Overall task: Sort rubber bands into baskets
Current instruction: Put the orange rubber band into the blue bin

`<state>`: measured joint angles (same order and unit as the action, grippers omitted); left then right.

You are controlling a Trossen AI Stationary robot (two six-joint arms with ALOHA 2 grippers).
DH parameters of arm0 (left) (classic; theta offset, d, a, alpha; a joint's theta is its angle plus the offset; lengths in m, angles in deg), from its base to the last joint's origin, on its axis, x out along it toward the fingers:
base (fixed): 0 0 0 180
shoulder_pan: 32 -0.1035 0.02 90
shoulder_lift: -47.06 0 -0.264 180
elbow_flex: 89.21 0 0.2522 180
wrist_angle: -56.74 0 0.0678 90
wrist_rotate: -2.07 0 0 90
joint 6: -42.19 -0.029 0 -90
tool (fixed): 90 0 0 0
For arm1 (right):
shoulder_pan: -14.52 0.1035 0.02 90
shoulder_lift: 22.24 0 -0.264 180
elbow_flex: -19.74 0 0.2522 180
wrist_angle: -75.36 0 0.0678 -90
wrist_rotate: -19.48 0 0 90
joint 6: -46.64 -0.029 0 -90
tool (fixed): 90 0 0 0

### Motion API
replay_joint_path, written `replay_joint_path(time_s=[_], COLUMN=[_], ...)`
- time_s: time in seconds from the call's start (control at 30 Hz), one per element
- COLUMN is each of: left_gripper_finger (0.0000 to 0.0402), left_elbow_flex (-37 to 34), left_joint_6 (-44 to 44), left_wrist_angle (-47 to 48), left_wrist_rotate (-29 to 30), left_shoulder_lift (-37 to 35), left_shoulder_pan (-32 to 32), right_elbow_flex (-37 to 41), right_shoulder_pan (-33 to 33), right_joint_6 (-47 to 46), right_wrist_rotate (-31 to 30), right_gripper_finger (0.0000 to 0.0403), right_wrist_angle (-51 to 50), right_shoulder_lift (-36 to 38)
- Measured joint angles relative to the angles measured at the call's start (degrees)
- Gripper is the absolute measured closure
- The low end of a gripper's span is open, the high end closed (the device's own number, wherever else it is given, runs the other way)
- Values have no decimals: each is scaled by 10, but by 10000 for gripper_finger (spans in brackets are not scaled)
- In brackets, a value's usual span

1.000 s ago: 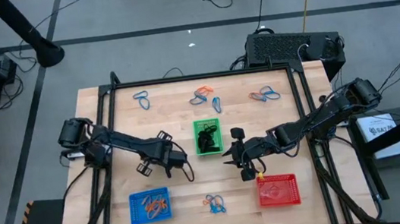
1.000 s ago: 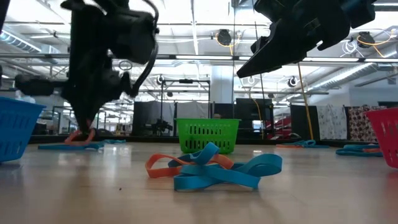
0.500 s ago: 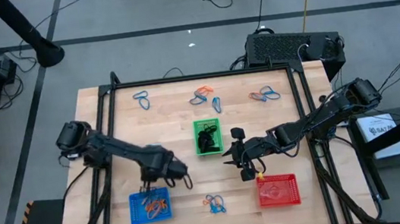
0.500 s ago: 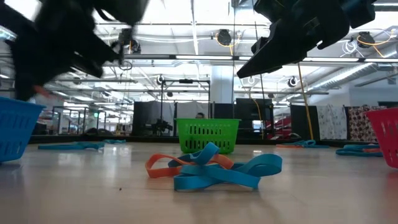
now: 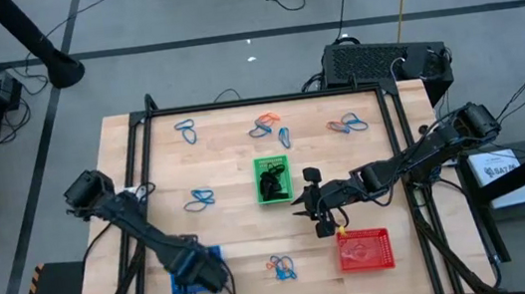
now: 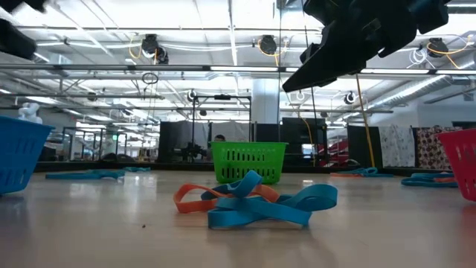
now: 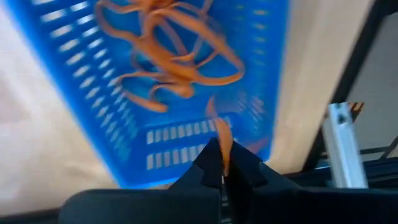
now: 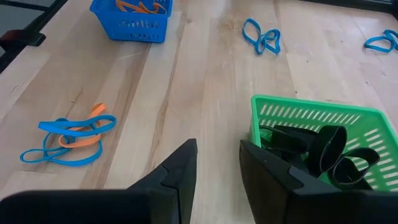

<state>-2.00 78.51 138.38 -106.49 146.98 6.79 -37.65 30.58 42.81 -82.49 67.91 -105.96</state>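
My left gripper [image 5: 205, 275] hovers over the blue basket [image 5: 180, 283] at the table's near left, shut on one orange rubber band [image 7: 219, 134]. Several orange bands [image 7: 174, 68] lie inside that basket [image 7: 106, 93]. My right gripper [image 5: 301, 194] waits open, raised beside the green basket [image 5: 273, 181], which holds black bands [image 8: 323, 152]. The red basket [image 5: 365, 251] stands at the near right. Loose blue and orange bands lie on the wood: one clump near the front [image 5: 279, 264], a blue pair [image 5: 199, 200] left of centre, others along the far side [image 5: 268, 124]. My left gripper pinches one end of the orange band [image 7: 222, 152] between its two fingertips. The fingers come steeply from above. The band hangs from them over the inside of the blue basket; whether its free end touches the bands below, I cannot tell.
A black metal frame [image 5: 141, 142] borders the table on the left, right and far sides. A black box [image 5: 382, 60] with cables sits behind the far right corner. Bare wood lies between the blue and red baskets, around the front clump [image 6: 253, 199].
My left gripper has swung from the table's middle toward the near left corner, rising and rolling, and now stands over the blue basket. The orange band has come up off the wood with it. The blue pair left of centre has come into view where the arm was.
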Motion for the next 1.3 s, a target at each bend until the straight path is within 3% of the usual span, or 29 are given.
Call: replay_joint_path(time_s=[0.17, 0.4, 0.63, 0.9, 1.07, 1.2, 1.3], left_gripper_finger=[396, 395, 364, 285, 275, 275, 275], left_elbow_flex=[0, 0, 0, 0, 0, 0, 0], left_joint_6=[7, 40, 38, 38, 75, 115, 118], left_wrist_angle=[-34, -24, -24, -24, -14, -3, 18], left_wrist_rotate=[9, 141, 144, 122, 78, 4, 3], left_shoulder_lift=[0, 0, 0, 0, 0, 0, 0], left_shoulder_pan=[26, 21, -4, -27, -42, -54, -59], right_elbow_flex=[0, 0, 0, 0, 0, 0, 0], right_shoulder_pan=[0, 0, 0, 0, 0, 0, 0], right_joint_6=[0, 0, 0, 0, 0, 0, -1], right_wrist_rotate=[0, 0, 0, 0, 0, 0, -31], right_gripper_finger=[289, 289, 289, 289, 289, 289, 289], right_wrist_angle=[17, 25, 25, 25, 25, 23, 22], right_shoulder_lift=[0, 0, 0, 0, 0, 0, 0])
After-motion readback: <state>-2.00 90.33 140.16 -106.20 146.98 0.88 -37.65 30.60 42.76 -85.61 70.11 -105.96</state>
